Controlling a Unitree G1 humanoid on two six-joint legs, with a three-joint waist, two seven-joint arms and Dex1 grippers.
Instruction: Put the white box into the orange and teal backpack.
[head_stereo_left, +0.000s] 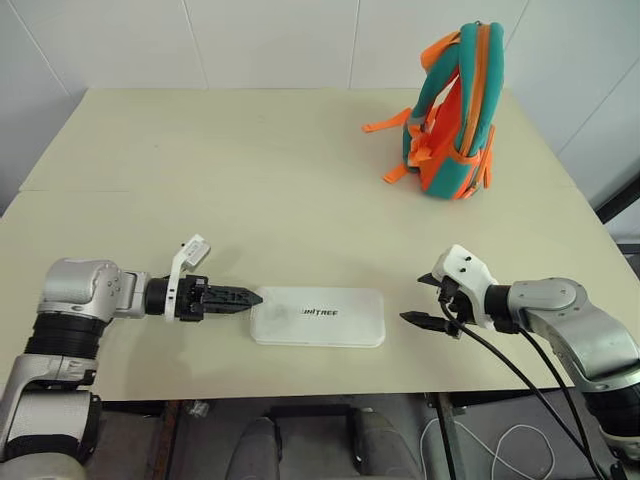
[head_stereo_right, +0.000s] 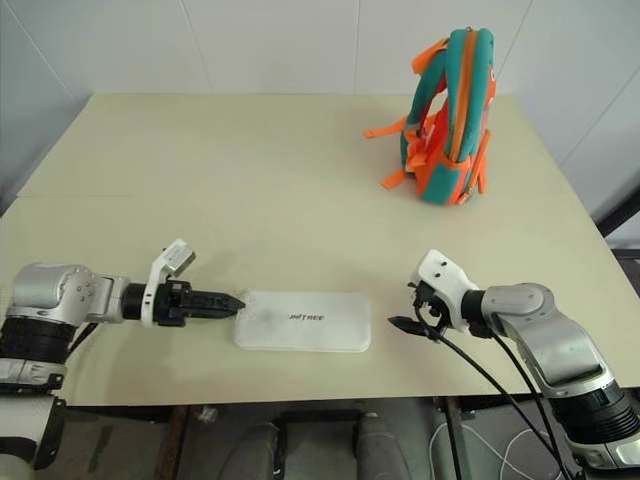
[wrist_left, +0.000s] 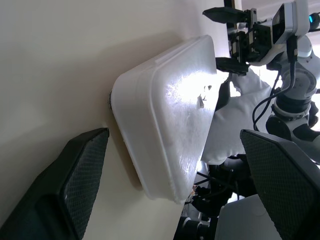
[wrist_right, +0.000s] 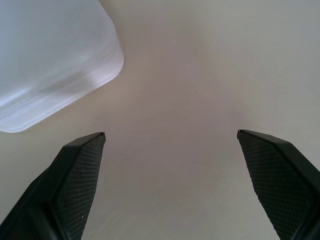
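Observation:
The white box (head_stereo_left: 318, 316) lies flat near the table's front edge, its dark lettering facing up. My left gripper (head_stereo_left: 248, 298) is open at the box's left end, its fingertips right at that short edge. In the left wrist view the box's end (wrist_left: 165, 115) sits just ahead of the gap between the spread fingers (wrist_left: 75, 185). My right gripper (head_stereo_left: 420, 300) is open a short way off the box's right end, with bare table between them and nothing between its fingers (wrist_right: 75, 170). The orange and teal backpack (head_stereo_left: 455, 110) stands upright at the far right of the table.
The beige table (head_stereo_left: 200, 180) stretches bare between the box and the backpack. Orange straps (head_stereo_left: 385, 125) trail from the backpack toward the table's middle. Black cables (head_stereo_left: 520, 380) hang from my right arm over the table's front edge.

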